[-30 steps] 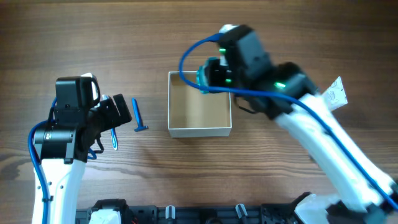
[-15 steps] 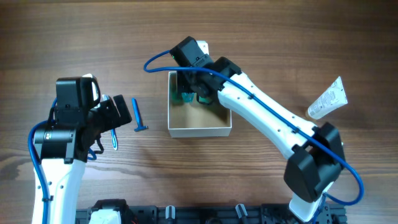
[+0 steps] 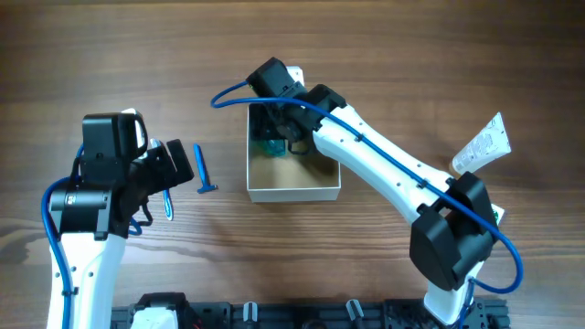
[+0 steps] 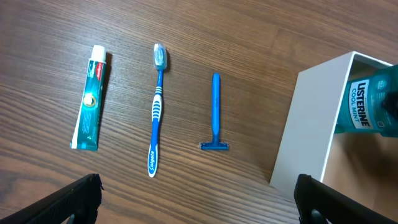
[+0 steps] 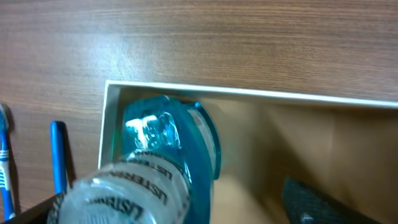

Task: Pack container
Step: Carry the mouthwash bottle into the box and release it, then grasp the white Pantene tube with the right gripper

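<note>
The container is a white-walled box with a tan inside, at mid-table. A teal Listerine mouthwash bottle rests inside it against the far-left corner. My right gripper reaches down into the box around the bottle, open. In the right wrist view the bottle stands between the jaws, and the right finger is clear of it, with tan floor showing between. My left gripper hovers open over the table left of the container. The bottle shows inside the box there too.
Left of the box lie a blue razor, a blue-and-white toothbrush and a toothpaste tube, side by side. A white tube stands at the far right. The right arm stretches across the table's right half.
My right gripper carried the bottle down into the container, then its jaws opened and let the bottle go. The left arm has not moved.
</note>
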Robot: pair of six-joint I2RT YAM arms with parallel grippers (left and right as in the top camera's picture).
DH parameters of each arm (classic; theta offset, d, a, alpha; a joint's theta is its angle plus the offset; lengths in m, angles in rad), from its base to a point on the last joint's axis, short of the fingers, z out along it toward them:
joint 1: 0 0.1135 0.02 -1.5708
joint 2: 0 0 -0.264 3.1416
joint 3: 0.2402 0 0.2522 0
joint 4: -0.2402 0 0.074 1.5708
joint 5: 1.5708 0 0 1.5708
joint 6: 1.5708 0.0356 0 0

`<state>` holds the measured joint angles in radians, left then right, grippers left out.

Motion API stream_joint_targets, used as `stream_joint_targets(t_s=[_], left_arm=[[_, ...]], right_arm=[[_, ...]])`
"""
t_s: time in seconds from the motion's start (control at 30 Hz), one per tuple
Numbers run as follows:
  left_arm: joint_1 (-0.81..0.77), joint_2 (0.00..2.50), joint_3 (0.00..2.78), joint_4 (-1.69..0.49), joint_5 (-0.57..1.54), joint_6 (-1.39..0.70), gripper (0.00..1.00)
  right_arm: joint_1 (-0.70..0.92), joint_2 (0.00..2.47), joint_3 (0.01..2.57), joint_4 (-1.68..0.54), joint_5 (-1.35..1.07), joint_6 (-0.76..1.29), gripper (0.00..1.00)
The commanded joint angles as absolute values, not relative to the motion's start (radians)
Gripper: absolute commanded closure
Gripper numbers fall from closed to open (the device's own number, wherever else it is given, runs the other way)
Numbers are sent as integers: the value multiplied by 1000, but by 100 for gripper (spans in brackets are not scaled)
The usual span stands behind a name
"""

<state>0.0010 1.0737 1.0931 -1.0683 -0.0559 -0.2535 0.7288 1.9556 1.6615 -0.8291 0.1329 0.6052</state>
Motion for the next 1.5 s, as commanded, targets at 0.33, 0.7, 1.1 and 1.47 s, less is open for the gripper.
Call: stream_joint_targets(t_s=[0.33,0.7,1.1,1.47], left_arm=[[-4,1076,1114,-1071,-81,-270,0],[-4,1076,1114,-1072,-80,-270,0],[-4,1076,1114,-1091,-81,-270,0],[-4,1076,1114,-1097,-80,-270,0]], right_arm=[[405,1396,1685,-1184,377,629,0],[-199,1345,1499,-1233,136,157,0],[-207,1463,1242,-986,130,134,14],[-207,1479,1242,-982,129,134,95]])
